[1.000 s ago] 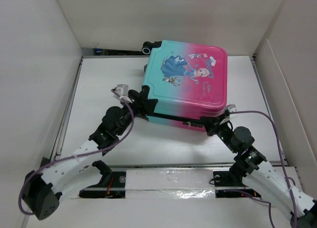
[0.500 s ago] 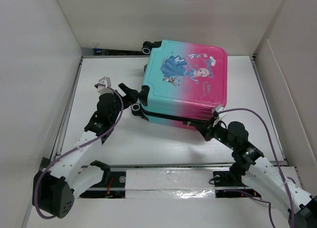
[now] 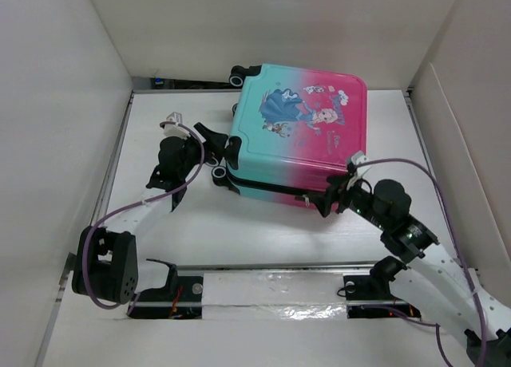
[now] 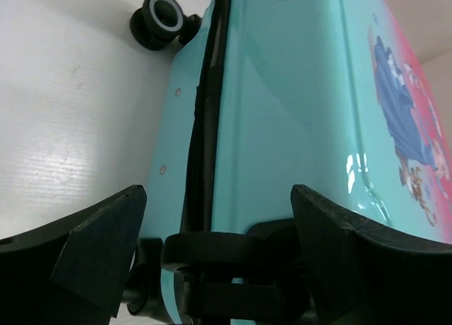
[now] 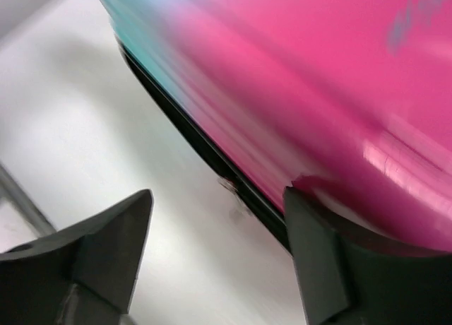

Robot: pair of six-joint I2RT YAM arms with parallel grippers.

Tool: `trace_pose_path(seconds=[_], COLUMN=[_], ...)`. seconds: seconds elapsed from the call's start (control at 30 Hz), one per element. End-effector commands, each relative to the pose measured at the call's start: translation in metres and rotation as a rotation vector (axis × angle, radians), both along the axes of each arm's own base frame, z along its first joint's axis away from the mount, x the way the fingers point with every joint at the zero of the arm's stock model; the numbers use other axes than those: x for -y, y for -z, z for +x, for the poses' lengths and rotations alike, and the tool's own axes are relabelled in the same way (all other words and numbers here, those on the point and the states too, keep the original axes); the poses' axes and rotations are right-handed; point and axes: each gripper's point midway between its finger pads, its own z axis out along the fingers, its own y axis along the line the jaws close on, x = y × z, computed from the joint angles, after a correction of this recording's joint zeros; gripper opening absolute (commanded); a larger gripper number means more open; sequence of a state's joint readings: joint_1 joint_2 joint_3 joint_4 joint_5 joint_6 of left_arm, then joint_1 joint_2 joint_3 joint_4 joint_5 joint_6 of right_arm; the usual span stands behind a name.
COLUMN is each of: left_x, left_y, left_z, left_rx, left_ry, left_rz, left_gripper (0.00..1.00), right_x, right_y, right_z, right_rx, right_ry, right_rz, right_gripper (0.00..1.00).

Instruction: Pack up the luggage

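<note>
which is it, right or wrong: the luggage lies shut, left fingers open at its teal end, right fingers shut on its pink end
Wrong in one point: the right wrist view shows the right fingers open at the pink end of the luggage, not shut on it.

White counter, boxed by plain white panels at left, far and right — a crinkled, glossy tape strip runs along its near edge.

place: robot lab test cell | shown by: plain white panel walls enclosing white table
</note>
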State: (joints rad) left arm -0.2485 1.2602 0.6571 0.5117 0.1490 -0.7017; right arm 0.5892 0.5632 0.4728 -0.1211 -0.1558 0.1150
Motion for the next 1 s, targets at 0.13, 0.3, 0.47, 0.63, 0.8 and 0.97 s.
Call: trace_pose_path(seconds=[0.13, 0.3, 0.47, 0.63, 0.8, 0.97], left_x=[0.025, 0.037, 0.043, 0.046, 0.050, 0.064], left_y=[-0.043, -0.035, -0.026, -0.028, -0.031, -0.004], left_z=[0.000, -0.014, -0.023, -0.034, -0.054, -0.074], left_rx=[0.168, 0.170, 0.171, 0.201, 0.235, 0.162], left_ry=[0.124, 0.183, 0.219, 0.254, 0.295, 0.345], left_rz=[-0.097, -0.120, -0.118, -0.126, -0.142, -0.092], left_gripper=[0.80, 0.79, 0.77, 0.53, 0.22, 0.18], right_x=[0.063, 0.127, 0.170, 0.116, 0.057, -0.004], right_y=[-0.120, -0.124, -0.092, -0.072, -0.028, -0.021], right_z=[0.090, 0.165, 0.212, 0.235, 0.249, 0.258], right_rx=[0.198, 0.148, 0.040, -0.048, -0.158, -0.189], right_ry=[0.365, 0.512, 0.531, 0.184, 0.030, -0.181], right_rz=[0.015, 0.106, 0.145, 0.213, 0.191, 0.215], right_gripper=[1.00, 1.00, 1.00, 1.00, 1.00, 0.98])
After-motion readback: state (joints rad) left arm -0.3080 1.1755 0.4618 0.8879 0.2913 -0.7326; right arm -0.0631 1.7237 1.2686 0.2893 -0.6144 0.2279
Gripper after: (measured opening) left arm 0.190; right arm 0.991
